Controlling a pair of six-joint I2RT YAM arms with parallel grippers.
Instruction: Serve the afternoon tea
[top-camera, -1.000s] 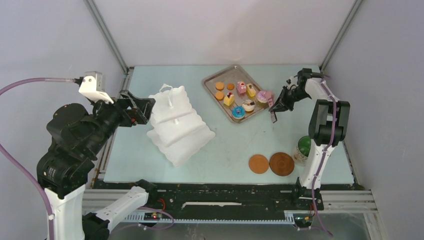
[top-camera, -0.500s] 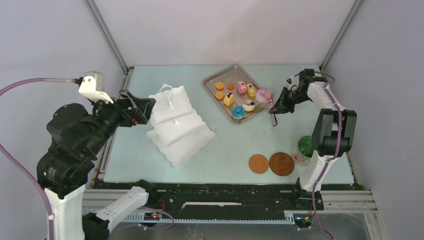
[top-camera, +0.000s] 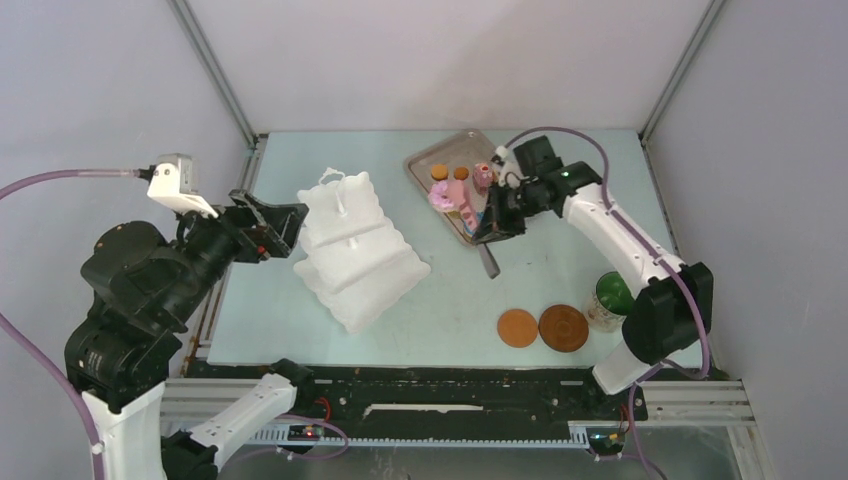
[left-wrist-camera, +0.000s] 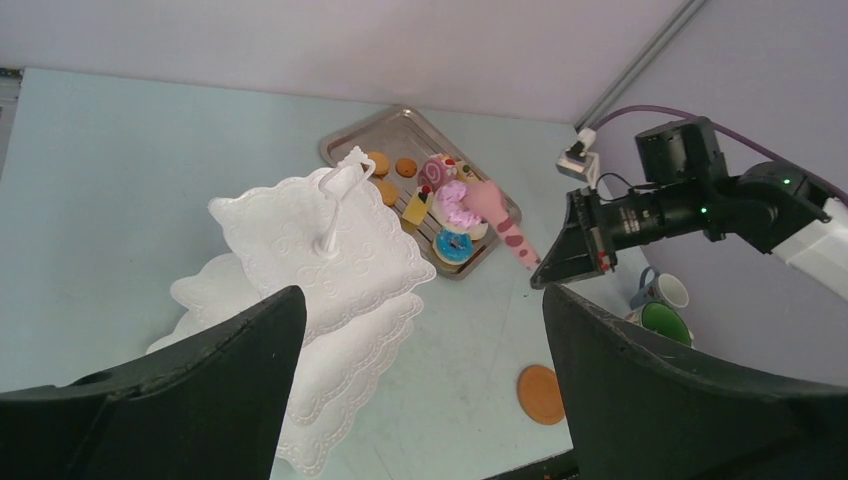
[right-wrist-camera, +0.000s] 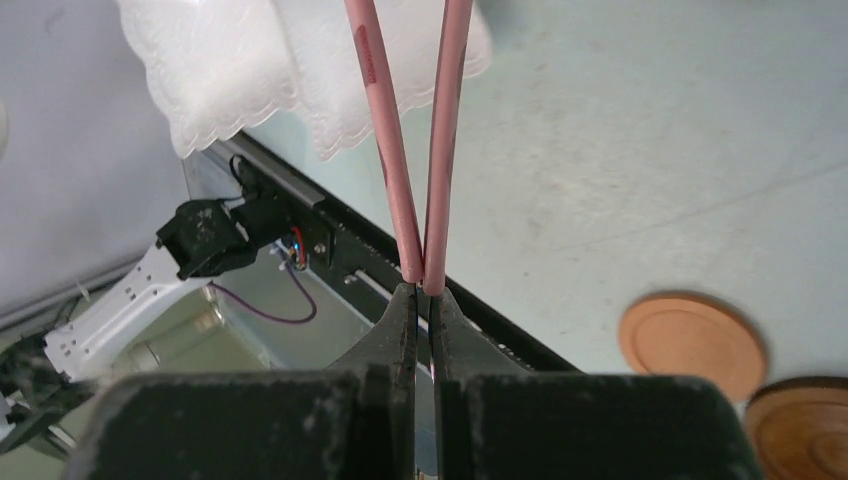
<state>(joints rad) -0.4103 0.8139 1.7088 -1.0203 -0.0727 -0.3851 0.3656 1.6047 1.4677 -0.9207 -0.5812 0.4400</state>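
The white three-tier stand stands upright at mid-left; it also shows in the left wrist view and the right wrist view. My left gripper is open and empty at the stand's left edge, its jaws wide apart. My right gripper is shut on the pink tongs, which hold a pink doughnut over the silver tray. Orange biscuits, a pink cake slice and a blue doughnut lie in the tray.
The green-lined mug stands at the right beside my right arm, with the small white cup next to it. Two brown coasters lie near the front edge. Frame posts rise at both back corners.
My right arm has swung left from the tray's right side to over the tray, carrying the tongs and pink doughnut. My left arm has shifted only slightly.
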